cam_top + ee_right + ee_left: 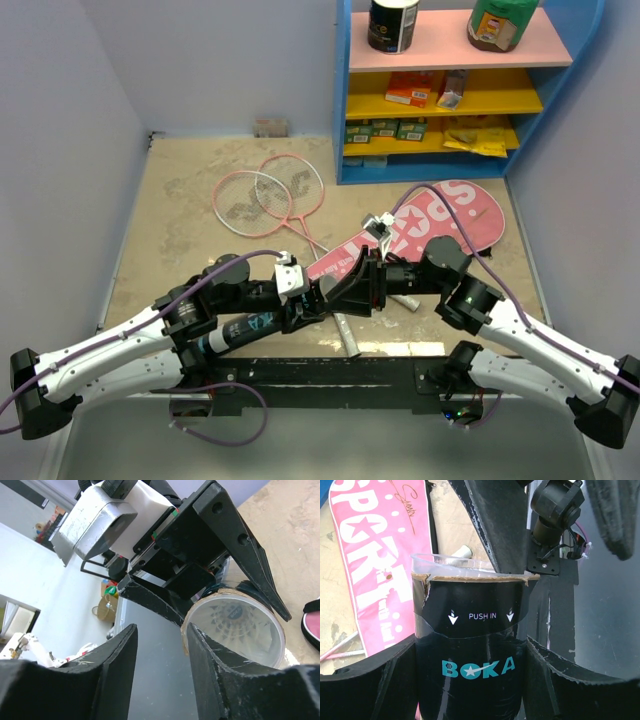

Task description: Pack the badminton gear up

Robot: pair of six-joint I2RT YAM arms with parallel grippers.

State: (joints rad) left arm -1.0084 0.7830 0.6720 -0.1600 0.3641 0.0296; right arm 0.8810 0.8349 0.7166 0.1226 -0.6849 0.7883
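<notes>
Left gripper (471, 650) clenched on shuttle tube (470, 605), mouth aimed 3 o'clock, likely for loading; shuttlecock (235, 625) sat inside. Right gripper (161, 637) jaws parted, empty, at the mouth.

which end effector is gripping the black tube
The left end effector: it clamps the black BOKA tube, while the right end effector sits open by its mouth.

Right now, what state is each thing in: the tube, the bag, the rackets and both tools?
Long black cardboard shuttle tube: uncapped, mouth open.
White feather shuttlecock: inside the tube.
Left tool: shut on the tube.
Right tool: open, empty, at the tube's mouth.
Pink racket-shaped fabric bag: lying flat on the table, rackets not in it.
Two thin pink-framed rackets: on the table, heads overlapping, unpacked.
</notes>
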